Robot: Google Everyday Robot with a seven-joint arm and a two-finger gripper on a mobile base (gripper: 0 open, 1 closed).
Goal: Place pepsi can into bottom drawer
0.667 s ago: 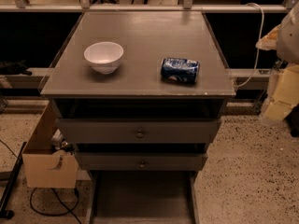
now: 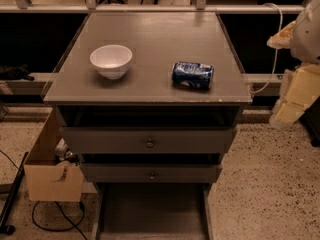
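Observation:
The pepsi can (image 2: 192,75), blue with white markings, lies on its side on the cabinet top (image 2: 155,44), right of centre near the front edge. The bottom drawer (image 2: 152,214) is pulled out below the cabinet, its flat grey floor bare. My gripper (image 2: 289,109) hangs at the right edge of the camera view, beside the cabinet's right side and well above the level of the top. It is apart from the can and holds nothing that I can see.
A white bowl (image 2: 111,60) stands on the cabinet top at the left. Two upper drawers with round knobs (image 2: 149,143) sit above the bottom drawer. A cardboard box (image 2: 50,169) and cables lie on the floor at the left. A railing runs behind the cabinet.

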